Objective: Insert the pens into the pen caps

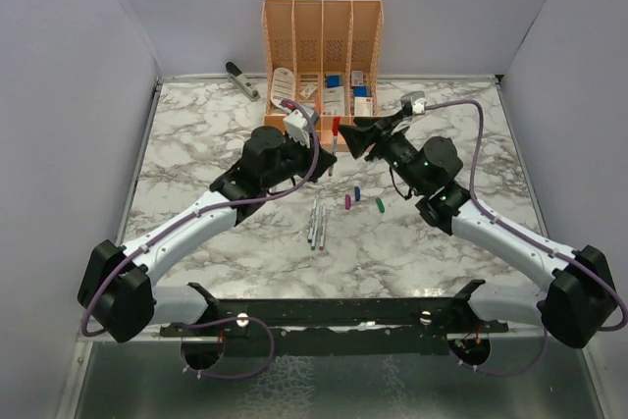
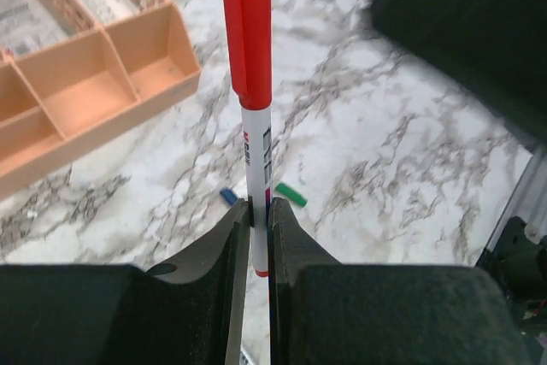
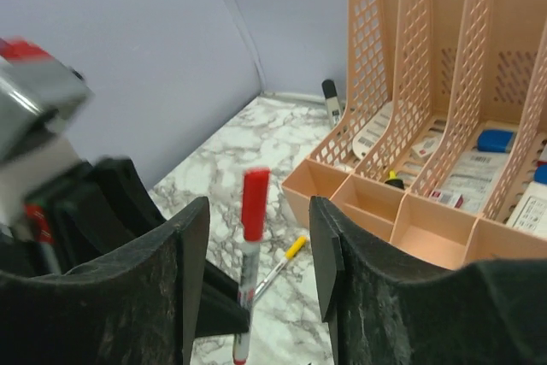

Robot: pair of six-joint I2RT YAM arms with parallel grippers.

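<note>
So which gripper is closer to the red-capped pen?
Left. The left gripper is shut on the red-capped pen, low on its barrel; the right gripper stands open beside its cap, not gripping.

Orange organiser (image 1: 322, 22), stapler (image 1: 241, 79) and marble table (image 1: 196, 144) around the left pincer (image 2: 256, 211) and right pincer (image 3: 258, 211).
The organiser stands just beyond both pincers, with four tall latticed slots at the back and low open trays in front, nearest them. Labelled packs (image 1: 336, 97), some blue and white, lie in the slots. The grey stapler lies beyond and left of the left pincer, near the organiser's left wall. The white, grey-veined table spreads under both pincers. Plain grey walls (image 1: 59, 95) close three sides, well apart from them. A black rail (image 1: 334, 313) runs behind them at the near edge.
</note>
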